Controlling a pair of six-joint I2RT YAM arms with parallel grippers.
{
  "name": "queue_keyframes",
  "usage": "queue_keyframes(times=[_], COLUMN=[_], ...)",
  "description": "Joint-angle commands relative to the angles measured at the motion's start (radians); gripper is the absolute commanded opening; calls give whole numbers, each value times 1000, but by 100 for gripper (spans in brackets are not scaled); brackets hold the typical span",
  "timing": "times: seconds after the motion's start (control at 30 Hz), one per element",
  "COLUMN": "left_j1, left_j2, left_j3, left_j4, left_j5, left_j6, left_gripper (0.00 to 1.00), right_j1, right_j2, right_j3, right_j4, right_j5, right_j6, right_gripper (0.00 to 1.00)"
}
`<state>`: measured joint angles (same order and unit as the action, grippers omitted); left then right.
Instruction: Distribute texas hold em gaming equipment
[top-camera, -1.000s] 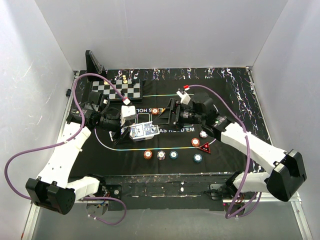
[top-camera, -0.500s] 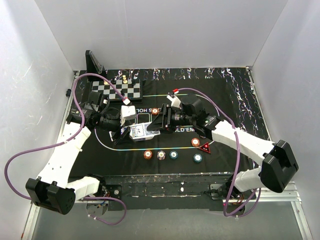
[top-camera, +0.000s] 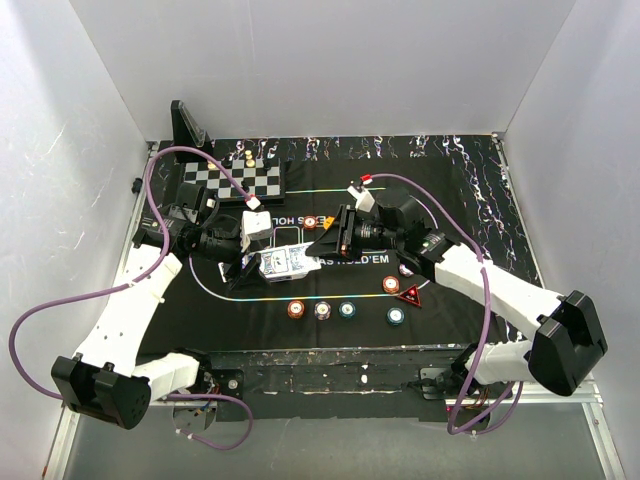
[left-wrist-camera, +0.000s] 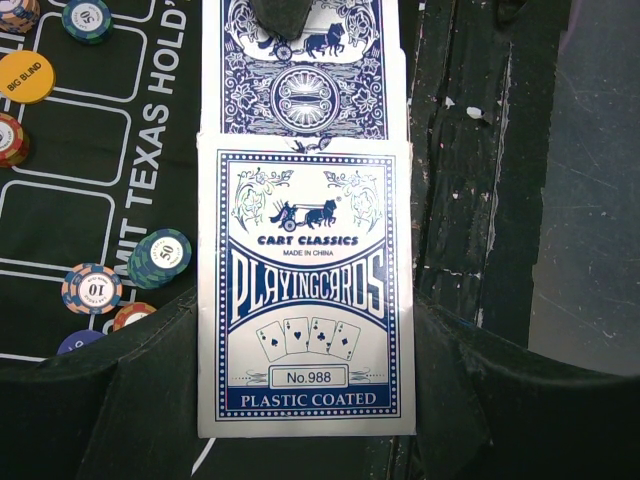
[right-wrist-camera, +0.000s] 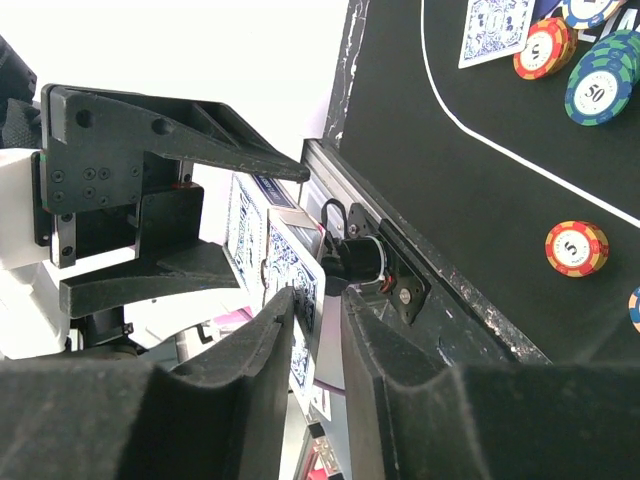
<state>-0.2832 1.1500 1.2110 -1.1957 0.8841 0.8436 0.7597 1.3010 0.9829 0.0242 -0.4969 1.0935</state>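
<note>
The left gripper (top-camera: 258, 262) is clamped on the card box (left-wrist-camera: 305, 300), one finger on each side of it. The box's open end points away from that hand, and a single card (left-wrist-camera: 300, 70) juts out of the mouth, past the fingertips. Off to one side of that hand, a teal chip (left-wrist-camera: 160, 258), an orange chip (left-wrist-camera: 92, 288) and a yellow disc (left-wrist-camera: 25, 77) lie on the mat (left-wrist-camera: 70, 190), apart from the box.

The right gripper (right-wrist-camera: 318, 305) meets the box from the opposite side. Its fingers are drawn close and straddle the exposed edge of the card. Whether they already bite on it cannot be told.

The likeliest trouble is a shallow pinch. With only the card's edge between the fingers, a pull could let it slip free and drop among the chips. A bite set too deep might catch a second card or the box flap, and the pull would then drag the whole box out of the left hold. An off-axis pull could bend the card against the box mouth.
</note>
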Motion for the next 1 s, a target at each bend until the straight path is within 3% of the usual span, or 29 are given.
queue_keyframes(times=[0.0, 0.33, 0.63, 0.97], left_j1=[4, 6, 6, 6], left_j2=[-26, -24, -22, -16], left_j3=[28, 33, 33, 36], left_j4=[19, 22, 25, 27], left_j5=[41, 42, 42, 38], left_j6=[-5, -11, -12, -12], left_gripper=[45, 45, 45, 45], right_j1=[-8, -56, -95, -287], right_j2=[-29, -80, -111, -137], right_j3=[-6, -21, -35, -7], right_j4=[34, -1, -12, -1], right_j5=[-9, -9, -25, -132], right_j6=[2, -9, -6, 20], right_gripper=[31, 20, 2, 1])
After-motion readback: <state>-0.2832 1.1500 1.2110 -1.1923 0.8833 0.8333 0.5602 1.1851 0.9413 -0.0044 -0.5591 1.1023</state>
